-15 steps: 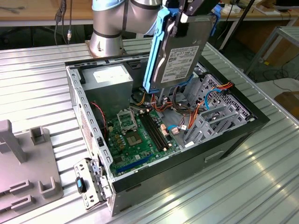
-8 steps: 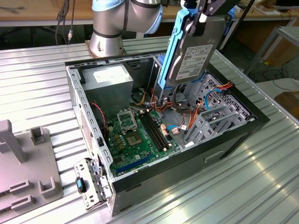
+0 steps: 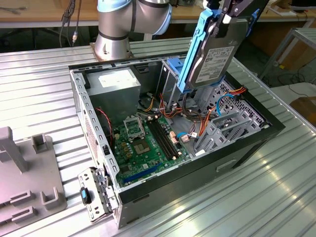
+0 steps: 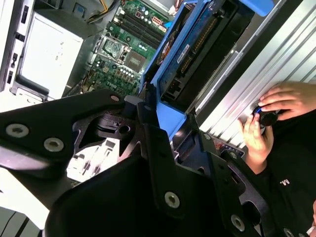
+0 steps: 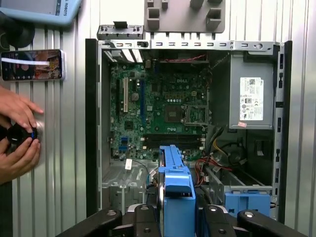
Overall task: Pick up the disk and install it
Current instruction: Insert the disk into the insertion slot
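The claw (image 3: 228,19) is clamped on the upper end of the disk (image 3: 217,54) and holds it in the air above the open computer case (image 3: 94,133), which lies on the ribbed metal counter (image 3: 39,84). In the exterior view the disk stands nearly on end. Its long axis runs steeply, with the upper end leaning toward the exterior view's right and the lower end pointing down into the far part of the case. Its labelled grey face is turned toward the exterior view's right, and 1 blue carrier rail runs along the edge on the exterior view's left. In the first wrist view the disk (image 5: 176,192) is seen edge-on as a narrow blue strip between the claw's 2 black fingers (image 5: 145,222), aimed at the case interior beside the green motherboard (image 5: 158,103). The power supply (image 5: 252,98) fills 1 corner of the case. A grey fixture (image 3: 24,177) rests on the counter at the exterior view's left. Beside the case, a person's 2 hands (image 5: 17,143) close around a small black knob (image 5: 23,133), near a phone (image 5: 32,64).
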{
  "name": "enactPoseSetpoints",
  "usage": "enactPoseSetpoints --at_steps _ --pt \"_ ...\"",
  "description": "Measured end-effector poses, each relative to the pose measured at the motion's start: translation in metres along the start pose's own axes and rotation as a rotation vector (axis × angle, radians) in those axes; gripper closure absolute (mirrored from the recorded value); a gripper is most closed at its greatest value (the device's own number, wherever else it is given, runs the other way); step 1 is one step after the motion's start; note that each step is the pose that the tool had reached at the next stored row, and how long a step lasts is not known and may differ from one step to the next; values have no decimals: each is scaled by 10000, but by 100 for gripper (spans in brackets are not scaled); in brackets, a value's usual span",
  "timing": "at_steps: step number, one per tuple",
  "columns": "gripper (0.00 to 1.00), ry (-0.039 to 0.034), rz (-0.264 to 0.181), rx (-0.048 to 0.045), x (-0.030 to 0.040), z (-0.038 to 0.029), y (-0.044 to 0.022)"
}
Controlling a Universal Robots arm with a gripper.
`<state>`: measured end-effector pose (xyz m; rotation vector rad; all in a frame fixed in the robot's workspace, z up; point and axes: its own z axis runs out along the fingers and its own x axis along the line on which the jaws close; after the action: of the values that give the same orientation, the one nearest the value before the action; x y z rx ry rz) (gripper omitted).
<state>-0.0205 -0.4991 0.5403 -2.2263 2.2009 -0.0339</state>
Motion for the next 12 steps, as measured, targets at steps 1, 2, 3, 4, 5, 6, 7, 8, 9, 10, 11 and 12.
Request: enactPoseSetpoints --at_steps 1,2,3,4,5,6,7,8,9,10,11,12 --pt "64 0 0 0 0 1 -17" --pt "64 0 -1 0 1 2 -48" --pt "64 0 0 0 1 2 -53" --pt "64 0 1 0 1 3 -54" --pt "64 0 1 0 1 3 -54" --pt "64 0 0 0 1 3 -54" --pt "64 0 0 0 3 3 -56" --pt "64 1 -1 0 21 3 -62" --pt "64 -4 0 0 54 5 -70" --pt "64 -7 0 0 88 8 -86" --pt "64 -7 0 0 107 10 -95" --pt "64 -6 1 0 124 12 -106"
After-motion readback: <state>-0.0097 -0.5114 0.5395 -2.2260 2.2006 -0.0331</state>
